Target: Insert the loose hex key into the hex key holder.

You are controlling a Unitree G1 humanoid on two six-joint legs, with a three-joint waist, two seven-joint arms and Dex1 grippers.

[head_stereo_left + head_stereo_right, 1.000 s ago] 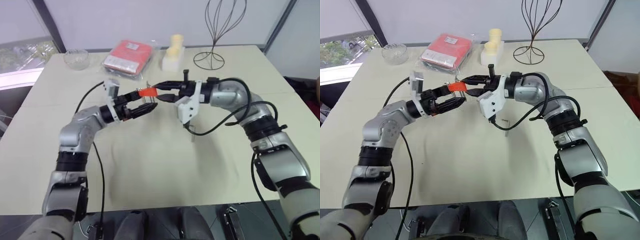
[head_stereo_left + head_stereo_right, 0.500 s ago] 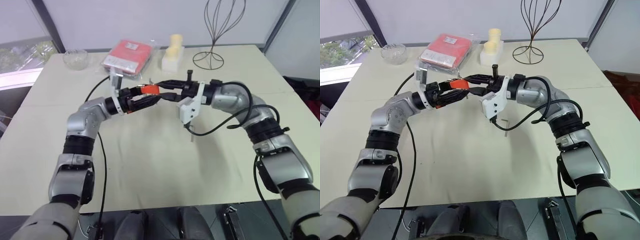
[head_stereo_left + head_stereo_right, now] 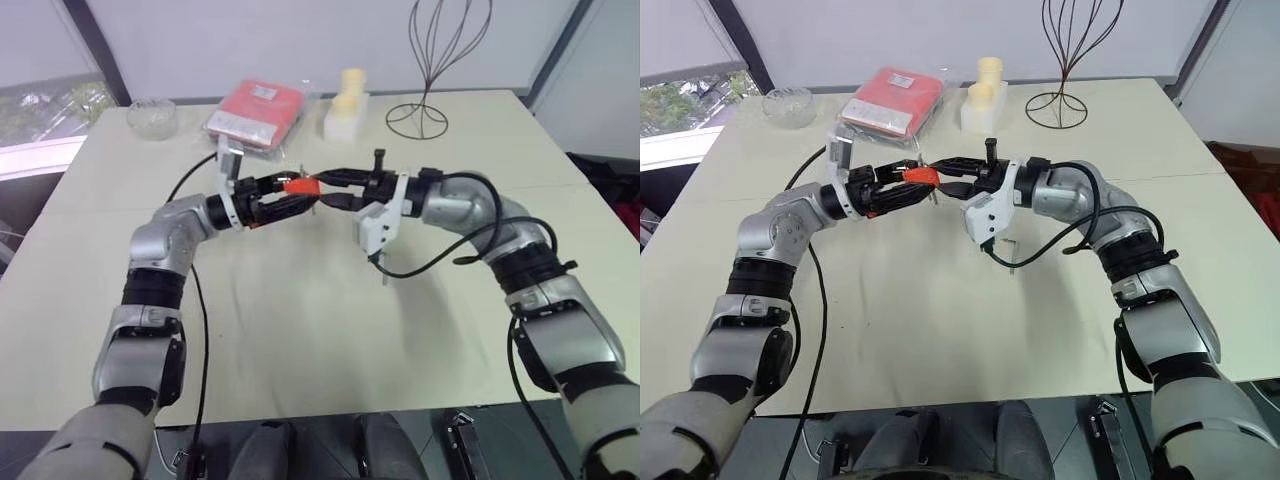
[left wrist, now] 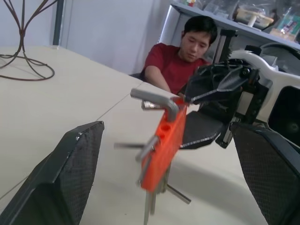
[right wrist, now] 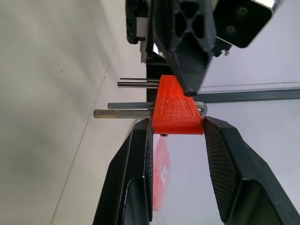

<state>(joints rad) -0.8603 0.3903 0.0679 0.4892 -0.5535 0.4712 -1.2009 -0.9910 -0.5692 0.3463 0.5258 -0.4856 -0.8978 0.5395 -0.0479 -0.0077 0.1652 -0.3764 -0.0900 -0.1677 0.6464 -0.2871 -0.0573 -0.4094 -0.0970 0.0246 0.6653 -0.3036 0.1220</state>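
Over table [image 3: 300, 300], hex key holder [image 4: 164, 152] upright-tilted

Both arms reached inward above the table, the left gripper [image 3: 290, 200] spread wide, the right gripper [image 3: 328, 187] clamped on something held between them.

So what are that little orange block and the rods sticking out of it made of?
The hex key holder looks like moulded plastic: uniform matte orange-red, with round sockets in it. The keys look like bare steel: thin, grey, faintly shiny rods. The table is a matte cream surface, material unclear.
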